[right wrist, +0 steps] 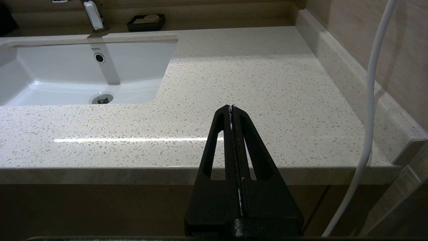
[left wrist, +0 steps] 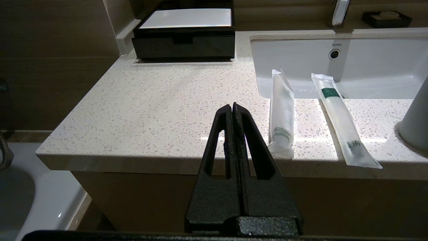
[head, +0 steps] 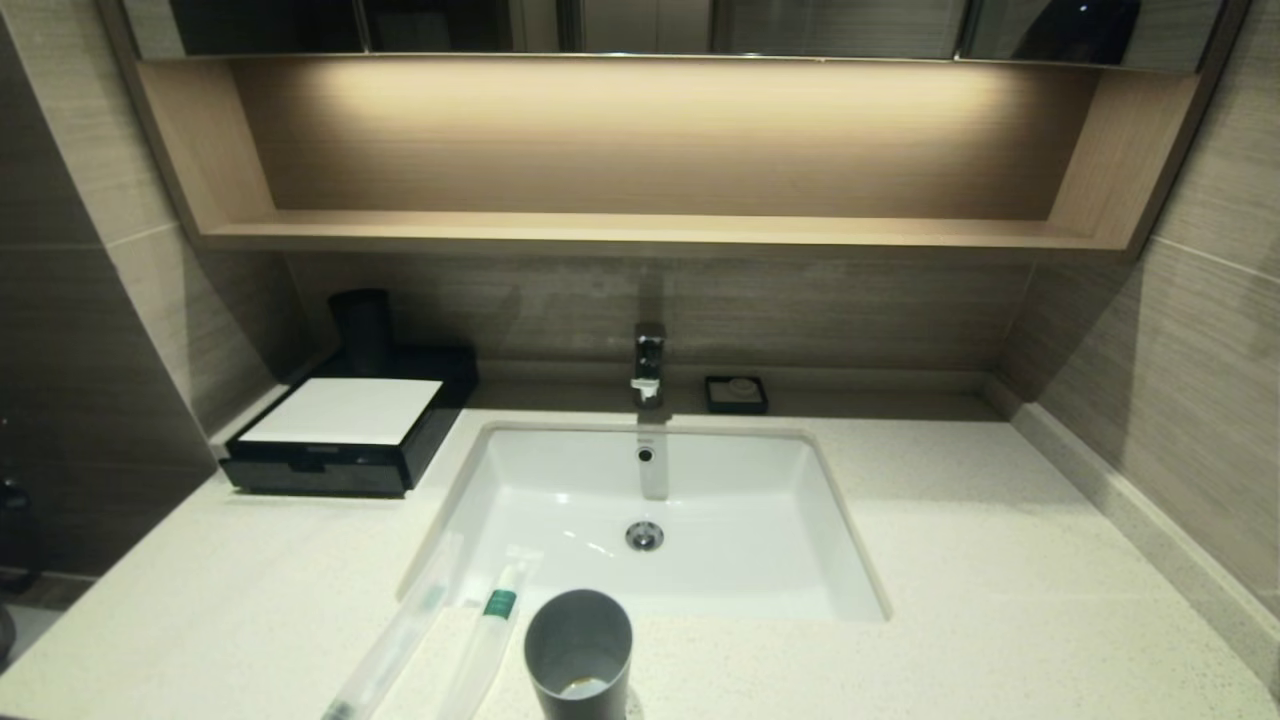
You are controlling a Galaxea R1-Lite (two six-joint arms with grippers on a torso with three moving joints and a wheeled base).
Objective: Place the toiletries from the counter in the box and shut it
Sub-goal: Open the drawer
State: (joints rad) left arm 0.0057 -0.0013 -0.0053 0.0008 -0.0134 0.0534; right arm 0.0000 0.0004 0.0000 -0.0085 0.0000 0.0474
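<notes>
Nearest of all, both arms sit parked off the front edge of the table: the left end effector (left wrist: 233, 106) shows matte black, grainy, wedge-shaped fingers pressed flat together with nothing between them, and the right end effector (right wrist: 231, 107) is the same — tips closed, empty, aimed over bare stone, with a white cable (right wrist: 367, 100) hanging beside it. The table (head: 1000, 560) is a cream-white speckled stone slab with a squared front lip. At its near edge, left of centre, lie the two toiletries, long slim packets in glossy clear-white wrap: the plain packet (left wrist: 281, 117) on the left and the green-banded packet (left wrist: 341, 117) just beside it on the right, apart from each other, both with their far ends reaching over the sink's front rim. Just to the right of them stands a smooth grey cylindrical cup (head: 578, 650), upright and open at the top. Beyond it the rectangular white sink (head: 800, 520) is sunk into the stone, glossy, with a round metal drain (head: 645, 536) in the floor and an overflow hole in the back wall. Behind the basin rises a chrome faucet (head: 649, 365), with a small black square soap dish (head: 736, 394) to its right. At the far left corner sits the box (head: 320, 465) — low, black, glossy, rectangular, its front drawer pushed in and a flat white panel on top — well apart from the packets. A black cylinder (head: 362, 330) stands behind it, below a pale wooden shelf (head: 640, 232).
</notes>
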